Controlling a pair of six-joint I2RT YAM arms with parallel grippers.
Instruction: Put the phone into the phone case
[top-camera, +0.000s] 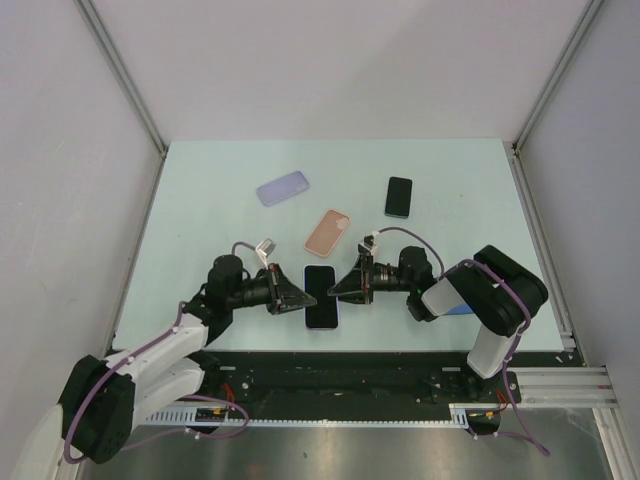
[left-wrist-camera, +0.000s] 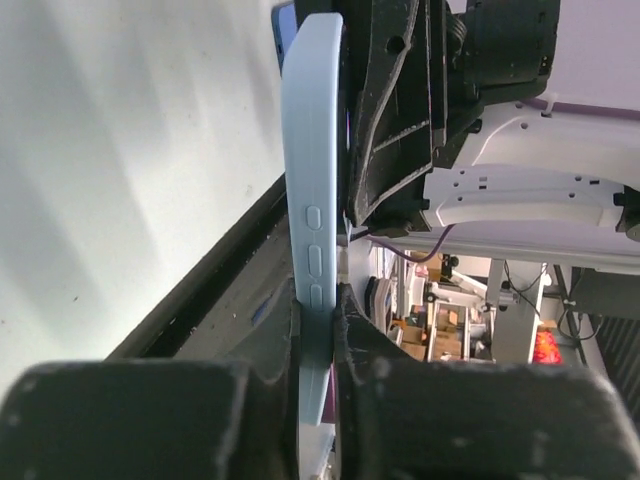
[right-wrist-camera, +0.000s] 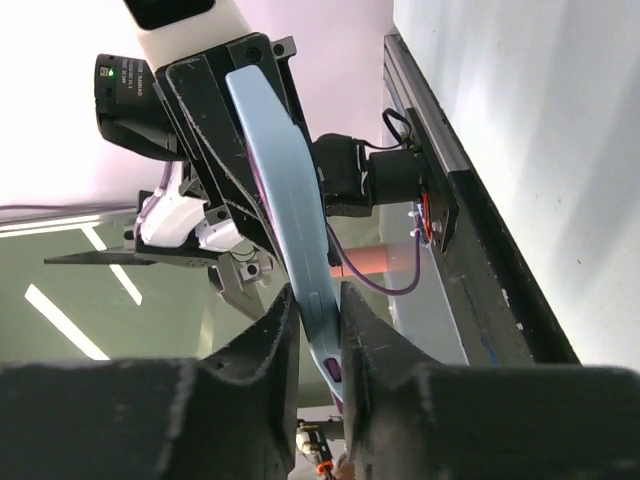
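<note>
Two grippers oppose each other in the top view: the left gripper (top-camera: 300, 298) and right gripper (top-camera: 340, 290) each clamp a long edge of the cased phone (top-camera: 320, 292), forearms low over the pale table (top-camera: 200, 200). Left wrist view: fingers (left-wrist-camera: 365, 335) pinch the light-blue case (left-wrist-camera: 312, 200) on its buttoned edge. Right wrist view: fingers (right-wrist-camera: 270, 340) grip the opposite edge.
</note>
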